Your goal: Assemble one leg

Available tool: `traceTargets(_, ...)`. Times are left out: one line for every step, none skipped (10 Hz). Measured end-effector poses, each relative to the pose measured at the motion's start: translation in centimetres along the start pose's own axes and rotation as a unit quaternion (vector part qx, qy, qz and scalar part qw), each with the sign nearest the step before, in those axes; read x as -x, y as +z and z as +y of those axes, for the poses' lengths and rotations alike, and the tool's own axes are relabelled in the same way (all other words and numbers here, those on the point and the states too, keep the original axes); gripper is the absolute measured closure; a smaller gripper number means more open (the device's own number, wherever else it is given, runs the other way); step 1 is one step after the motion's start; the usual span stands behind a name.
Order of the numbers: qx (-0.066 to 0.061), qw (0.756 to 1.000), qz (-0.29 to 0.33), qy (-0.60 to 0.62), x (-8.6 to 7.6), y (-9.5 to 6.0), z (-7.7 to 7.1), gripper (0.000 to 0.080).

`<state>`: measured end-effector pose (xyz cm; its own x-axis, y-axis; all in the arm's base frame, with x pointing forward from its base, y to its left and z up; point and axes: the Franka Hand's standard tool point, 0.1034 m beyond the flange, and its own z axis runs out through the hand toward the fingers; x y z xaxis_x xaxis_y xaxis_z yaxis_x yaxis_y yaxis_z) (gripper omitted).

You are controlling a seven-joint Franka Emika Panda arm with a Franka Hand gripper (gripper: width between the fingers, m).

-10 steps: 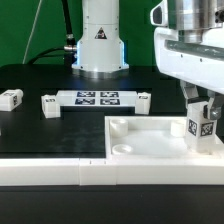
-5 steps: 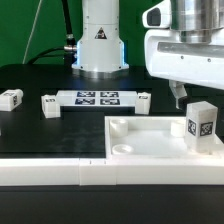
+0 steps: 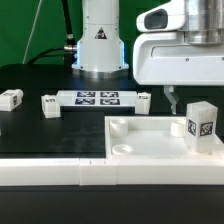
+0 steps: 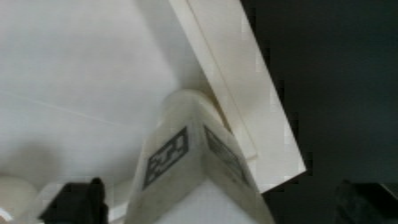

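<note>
The leg (image 3: 201,123) is a small white block with marker tags. It stands upright at the corner of the large white panel (image 3: 150,143) at the exterior view's right. My gripper (image 3: 183,96) hangs above and slightly to the left of it, open and empty, touching nothing. One dark fingertip (image 3: 170,98) shows below the hand. In the wrist view the leg (image 4: 187,150) stands between and below my spread fingers (image 4: 75,200), beside the panel's edge (image 4: 231,70).
The marker board (image 3: 98,98) lies at the back middle. Three more small white tagged blocks sit near it (image 3: 10,98), (image 3: 48,104), (image 3: 143,99). A white rail (image 3: 60,172) runs along the table's front. The robot base (image 3: 100,40) stands behind.
My gripper let go of the leg and turned in place. The leg stays upright on the panel's corner.
</note>
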<state>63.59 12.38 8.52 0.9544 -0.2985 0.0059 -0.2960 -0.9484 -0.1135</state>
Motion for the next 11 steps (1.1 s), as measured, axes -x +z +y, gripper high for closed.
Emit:
traceTargets(0.003, 0.998, 0.001, -0.065, -0.02, 0.04, 0.06, 0.0151)
traceTargets(0.005, 0.992, 0.001, -0.125, -0.08, 0.12, 0.20, 0.0151)
traceTargets(0.006, 0.987, 0.000, -0.158, -0.09, 0.18, 0.27, 0.0151)
traceTargets(0.008, 0.978, 0.001, -0.207, -0.13, 0.19, 0.32, 0.0151)
traceTargets(0.011, 0.970, 0.003, -0.243, -0.16, 0.20, 0.35, 0.0151)
traceTargets(0.011, 0.967, 0.003, -0.253, -0.19, 0.20, 0.42, 0.0151)
traceTargets(0.011, 0.968, 0.002, -0.250, -0.19, 0.21, 0.41, 0.0273)
traceTargets(0.011, 0.968, 0.002, -0.250, -0.19, 0.21, 0.42, 0.0408)
traceTargets(0.011, 0.968, 0.002, -0.250, -0.19, 0.22, 0.43, 0.0408)
traceTargets(0.011, 0.968, 0.002, -0.250, -0.20, 0.22, 0.45, 0.0508)
traceTargets(0.011, 0.973, 0.003, -0.232, -0.20, 0.22, 0.46, 0.0508)
